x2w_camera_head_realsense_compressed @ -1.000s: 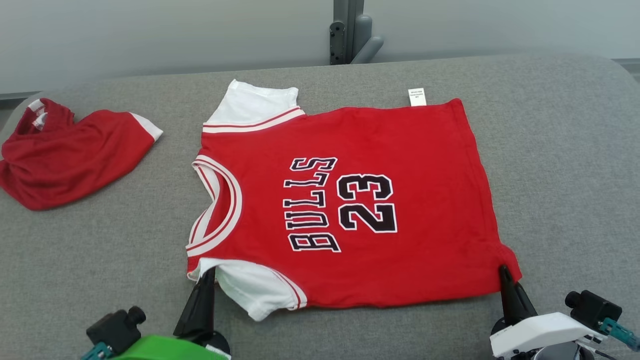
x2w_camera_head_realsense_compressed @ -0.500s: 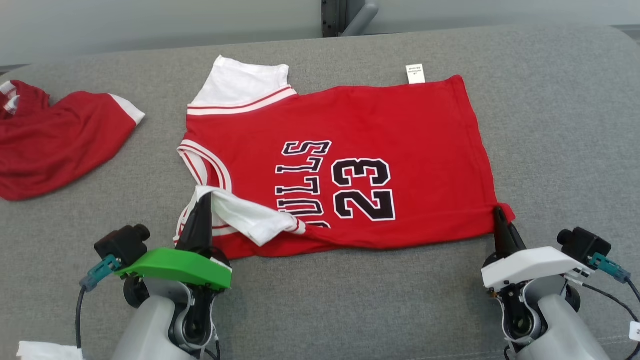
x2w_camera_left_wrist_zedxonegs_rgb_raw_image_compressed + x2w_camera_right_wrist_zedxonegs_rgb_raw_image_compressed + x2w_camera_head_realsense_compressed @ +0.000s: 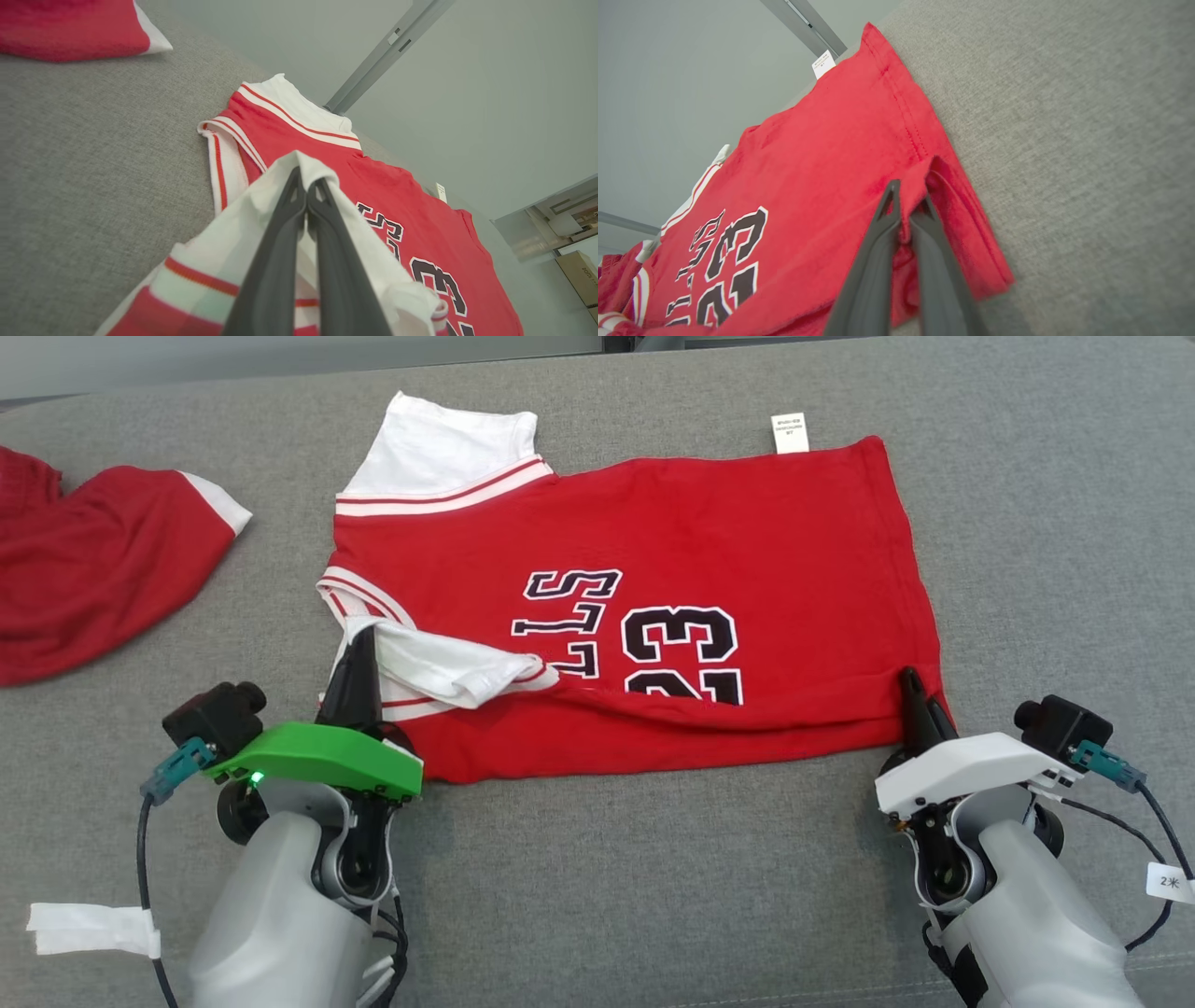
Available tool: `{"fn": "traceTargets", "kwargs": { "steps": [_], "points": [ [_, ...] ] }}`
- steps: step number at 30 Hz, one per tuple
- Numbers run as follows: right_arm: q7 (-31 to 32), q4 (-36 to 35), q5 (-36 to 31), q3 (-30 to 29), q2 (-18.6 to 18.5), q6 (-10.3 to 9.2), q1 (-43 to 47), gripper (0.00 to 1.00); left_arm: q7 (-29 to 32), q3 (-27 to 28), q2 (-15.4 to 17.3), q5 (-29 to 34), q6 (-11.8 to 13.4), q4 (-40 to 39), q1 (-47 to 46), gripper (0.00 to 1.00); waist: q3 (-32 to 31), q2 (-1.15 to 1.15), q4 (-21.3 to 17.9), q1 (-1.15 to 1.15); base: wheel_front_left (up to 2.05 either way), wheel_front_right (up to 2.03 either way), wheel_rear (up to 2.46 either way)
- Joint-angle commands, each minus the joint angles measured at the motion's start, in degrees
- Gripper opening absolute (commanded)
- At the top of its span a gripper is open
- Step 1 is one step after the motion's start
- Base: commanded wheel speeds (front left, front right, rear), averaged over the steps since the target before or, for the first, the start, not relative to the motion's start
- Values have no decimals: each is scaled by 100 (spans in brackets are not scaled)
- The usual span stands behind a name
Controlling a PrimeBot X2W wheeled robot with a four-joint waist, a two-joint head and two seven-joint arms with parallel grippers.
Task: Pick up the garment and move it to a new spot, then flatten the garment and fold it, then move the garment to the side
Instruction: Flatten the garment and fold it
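The garment [image 3: 672, 541] is a red jersey with white sleeves and black lettering, spread on the grey padded table [image 3: 597, 859]. Its near edge is lifted and folded partly over the lettering. My left gripper [image 3: 362, 637] is shut on the near white sleeve [image 3: 439, 667]; the left wrist view shows that gripper [image 3: 306, 179] with white cloth draped over its fingers. My right gripper [image 3: 907, 675] is shut on the near hem corner of the garment; in the right wrist view this gripper [image 3: 909, 193] has red cloth [image 3: 822, 154] pinched between its tips.
A second red garment [image 3: 93, 579] with a white cuff lies bunched at the far left of the table. A white care label [image 3: 790, 433] sticks out at the jersey's far edge. White tape [image 3: 89, 931] wraps the left arm's cable.
Both grippers have carried the jersey's near edge away from me, folding it over the lower lettering. The head camera has tilted down, shifting the whole picture.
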Motion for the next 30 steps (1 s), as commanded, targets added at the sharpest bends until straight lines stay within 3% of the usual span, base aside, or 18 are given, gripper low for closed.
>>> {"fn": "traceTargets", "kwargs": {
  "steps": [1, 8, 9, 10, 11, 12, 13, 20, 27, 30],
  "points": [
    [-26, 43, 0, 20, 4, 0, -91, 0, -26, 75, -13, 122, -37, 16, -119, 0, 23, 39, -3, 0, 0, 0, 0],
    [-37, 175, -71, -72, 26, 0, -289, 0, -28, 153, -65, 265, -35, 112, -259, 0, 90, 39, -41, 0, 0, 0, 0],
    [-37, 180, -80, -110, 38, 0, -329, 38, -25, 80, -77, 275, -36, 149, -271, 0, 100, 39, -49, 0, 0, 0, 0],
    [-37, 147, -99, -138, 49, 0, -367, 92, -23, 62, -84, 275, -37, 158, -292, 14, 109, 39, -53, 0, 0, 0, 0],
    [-37, 90, -103, -159, 62, 0, -396, 100, -23, 81, -80, 282, -37, 147, -325, 44, 119, 39, -57, 0, 0, 0, 0],
    [-37, 22, -90, -178, 76, 0, -406, 100, -23, 118, -80, 277, -38, 105, -348, 93, 129, 39, -61, 0, 0, 0, 0],
    [-37, -34, -83, -198, 85, 0, -400, 100, -23, 163, -86, 262, -38, 61, -350, 100, 136, 39, -63, 0, 0, 0, 0],
    [-35, -577, -184, -301, 118, 0, -335, 100, -23, 313, -106, 305, -39, -311, -145, 100, 122, 39, -61, 0, 0, 0, 0],
    [-35, -1240, -876, -601, 119, 0, -112, 100, -23, 302, -105, 341, -39, -862, 275, 100, 20, 39, -24, 0, 0, 0, 0],
    [-35, -1561, -1269, -692, 120, 0, 99, 100, -23, 339, 49, 422, -36, -1046, 565, 100, -59, 39, -5, 0, 0, 0, 0]
  ]
}}
